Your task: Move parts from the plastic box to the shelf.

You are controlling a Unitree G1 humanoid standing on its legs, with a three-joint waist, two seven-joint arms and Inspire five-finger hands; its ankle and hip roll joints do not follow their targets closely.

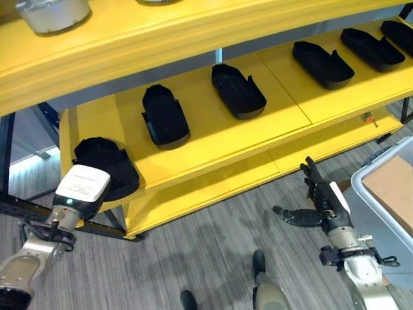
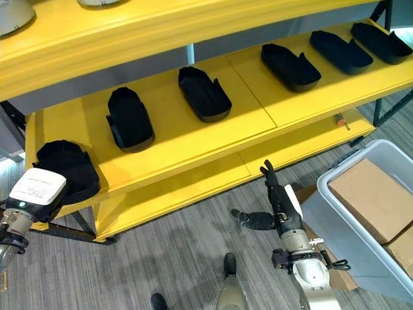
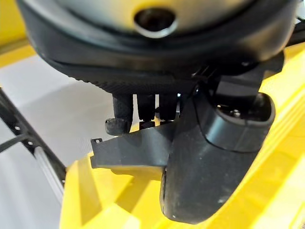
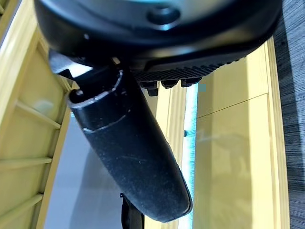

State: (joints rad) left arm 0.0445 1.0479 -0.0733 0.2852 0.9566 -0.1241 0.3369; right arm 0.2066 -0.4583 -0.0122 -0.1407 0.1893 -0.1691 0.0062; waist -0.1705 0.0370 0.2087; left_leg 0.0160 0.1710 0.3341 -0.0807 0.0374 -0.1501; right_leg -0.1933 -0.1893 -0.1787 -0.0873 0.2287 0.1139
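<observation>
At the left end of the yellow shelf rests a black moulded part. My left hand is on it, its fingers curled over the part's rim and its thumb against the near side. Several more black parts lie in a row along the same shelf, among them one part and another. My right hand hangs over the floor in front of the shelf. It is open with straight fingers, thumb out to the side, and holds nothing.
The grey plastic box stands at the right with brown cardboard boxes in it. A lower yellow shelf board juts out below. A grey metal round piece sits on the top shelf. Grey carpet lies in front.
</observation>
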